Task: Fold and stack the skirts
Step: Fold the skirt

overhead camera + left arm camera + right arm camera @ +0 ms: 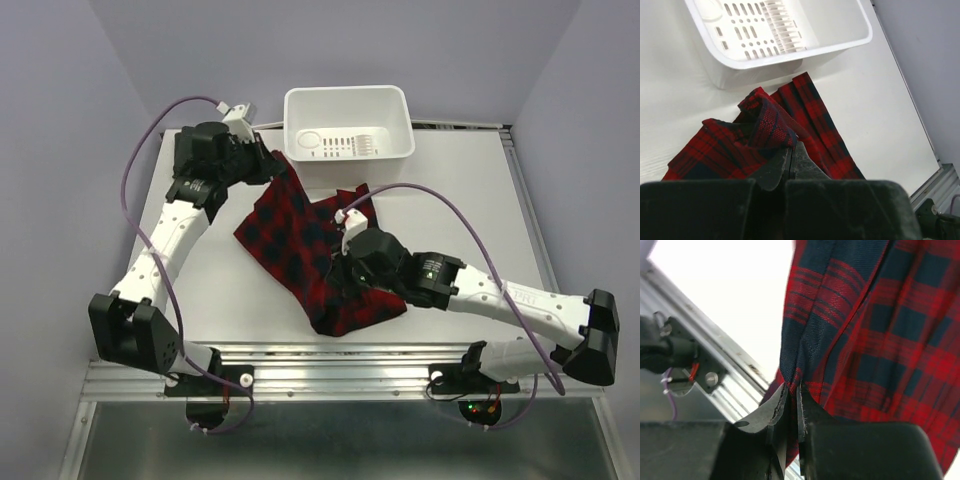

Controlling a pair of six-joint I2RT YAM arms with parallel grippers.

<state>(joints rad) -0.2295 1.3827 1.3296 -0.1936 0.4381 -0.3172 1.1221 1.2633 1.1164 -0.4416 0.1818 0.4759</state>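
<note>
You had the skirt [300, 235] in the middle of the top view. It was a soft woven cloth in red and dark navy plaid, held up by both grippers as a rumpled, slanted shape above the smooth white table [470, 200]. Its upper corner reached close to the tub [345, 91].

Your left gripper [791, 150] was shut tight at that upper-left corner. The left wrist view showed the dark fingers pressed together with a bunched fold of cloth standing over the tips, a detail the arm hid from above.

Your right gripper [792, 387] was almost closed, pinching a thin pleat of the skirt. Only the right wrist view showed the fine twill weave fanning out from the tips and the ribbed metal rail at the frame's left. From above, that grip sat low on the skirt's centre, with the fingertips probably buried in folds.

The tub was hard white plastic, rectangular with rounded corners, and had slots moulded into its floor.
</note>
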